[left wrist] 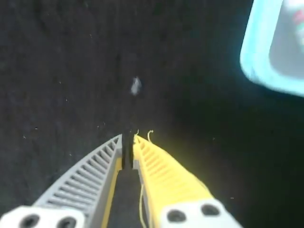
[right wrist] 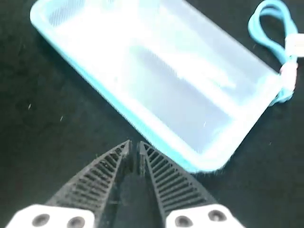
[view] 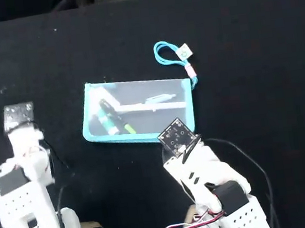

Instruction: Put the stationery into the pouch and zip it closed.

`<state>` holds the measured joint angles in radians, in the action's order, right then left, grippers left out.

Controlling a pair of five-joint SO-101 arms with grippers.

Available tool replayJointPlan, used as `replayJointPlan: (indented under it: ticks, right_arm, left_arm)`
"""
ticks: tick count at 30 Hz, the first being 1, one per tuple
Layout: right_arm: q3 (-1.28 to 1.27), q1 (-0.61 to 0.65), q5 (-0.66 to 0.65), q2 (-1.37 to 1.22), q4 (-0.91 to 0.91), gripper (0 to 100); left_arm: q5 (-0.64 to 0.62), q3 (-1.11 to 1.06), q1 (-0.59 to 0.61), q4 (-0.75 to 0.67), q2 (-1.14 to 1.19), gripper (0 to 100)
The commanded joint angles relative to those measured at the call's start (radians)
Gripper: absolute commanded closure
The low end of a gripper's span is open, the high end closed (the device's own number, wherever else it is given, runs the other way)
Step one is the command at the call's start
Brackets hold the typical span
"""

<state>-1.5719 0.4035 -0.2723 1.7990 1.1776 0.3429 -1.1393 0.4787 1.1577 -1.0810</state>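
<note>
A translucent pouch [view: 138,110] with a light blue rim lies flat in the middle of the black table, with a green pen [view: 113,121] and other stationery showing inside it. A blue wrist strap [view: 170,54] trails from its far right corner. My right gripper [right wrist: 133,147] is shut and empty just off the pouch's [right wrist: 156,80] near edge; in the high view that arm [view: 179,138] is at the pouch's near right corner. My left gripper [left wrist: 128,138] is shut and empty over bare cloth, left of the pouch's corner [left wrist: 273,47].
The left arm [view: 20,136] stands at the table's left side, well apart from the pouch. A small pale speck [left wrist: 136,86] lies on the cloth ahead of the left gripper. Cables hang at the base of the right arm [view: 194,223].
</note>
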Motion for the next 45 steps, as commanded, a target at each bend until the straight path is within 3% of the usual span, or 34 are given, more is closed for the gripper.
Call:
replayJointPlan:
  ticks: [1,8,14,18,26,32,39,45]
  right_arm:
    - [0.004,0.008,0.000,0.093,0.043,98.1]
    - [0.004,-0.012,0.002,0.093,0.132,98.3]
    - [0.010,-0.233,0.031,0.093,0.149,98.4]
    - [-0.010,-0.367,0.109,0.093,0.149,98.1]
    - [-0.113,-0.379,0.121,0.093,0.127,98.3]
    - [-0.113,-0.404,0.232,0.093,0.129,98.3]
    - [-0.113,-0.496,0.247,0.091,0.127,98.3]
    - [-0.113,-0.494,0.247,0.091,0.127,98.3]
  left_arm:
    - [0.046,-0.093,0.012,-0.018,-0.189,95]
    - [0.049,-0.295,-0.027,-0.009,-0.512,95]
    - [0.044,-0.467,-0.027,-0.009,-0.763,95]
    - [0.044,-0.524,-0.028,-0.012,-0.724,95]
    - [0.032,-0.559,-0.027,0.006,-0.724,96]
    - [-0.201,-0.556,-0.091,0.044,-0.724,95]
    - [-0.195,-0.561,-0.122,0.104,-0.724,96]
    - [-0.195,-0.561,-0.125,0.103,-0.724,96]
